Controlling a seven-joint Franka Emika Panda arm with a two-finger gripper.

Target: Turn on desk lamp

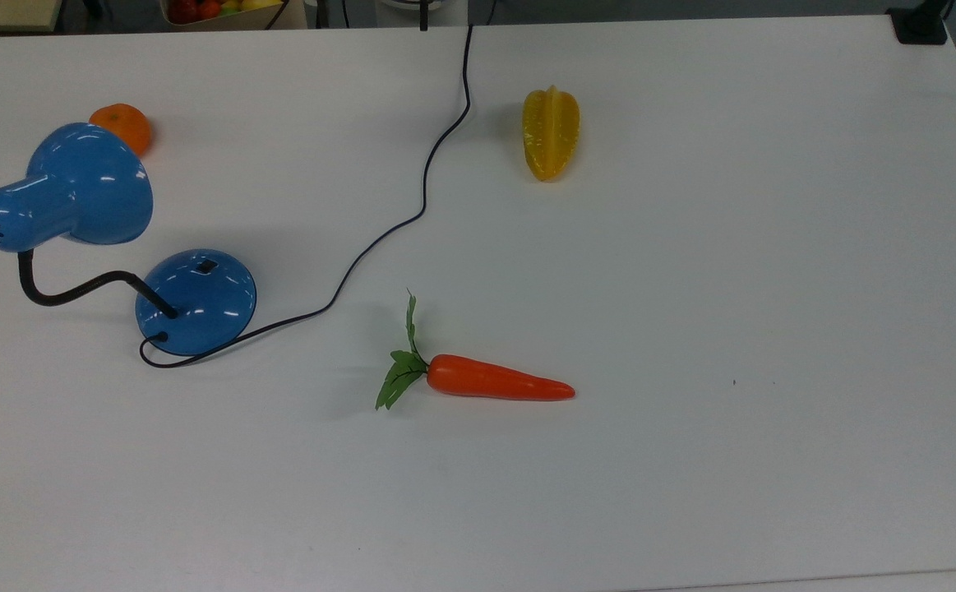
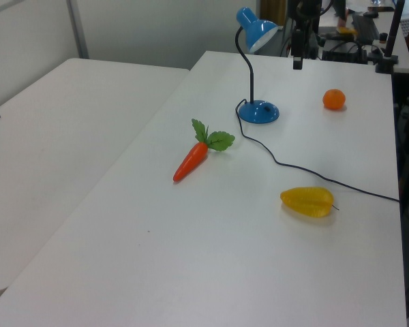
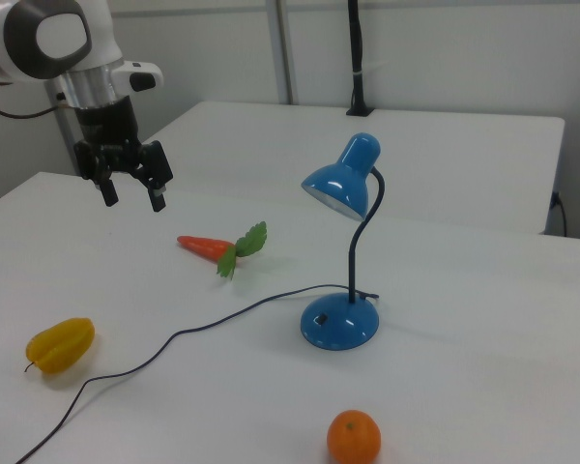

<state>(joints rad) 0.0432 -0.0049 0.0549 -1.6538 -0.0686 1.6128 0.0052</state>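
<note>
Upright on the white table point(image 1: 691, 329), the desk lamp point(image 3: 346, 259) stands between an orange point(image 3: 354, 437) and a carrot point(image 3: 213, 247); its cord point(image 1: 412, 218) trails toward a yellow starfruit point(image 1: 551, 133). Well apart in the right view, the gripper point(image 3: 132, 195) hangs above the table, fingers spread and empty.

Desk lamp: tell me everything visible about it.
The desk lamp is glossy blue, seemingly painted metal, with a bell-shaped shade tilted downward on a curved black gooseneck. Its domed round base stands on the white table and carries a small black switch. A thin black cord trails away. Nothing else touches it.
</note>
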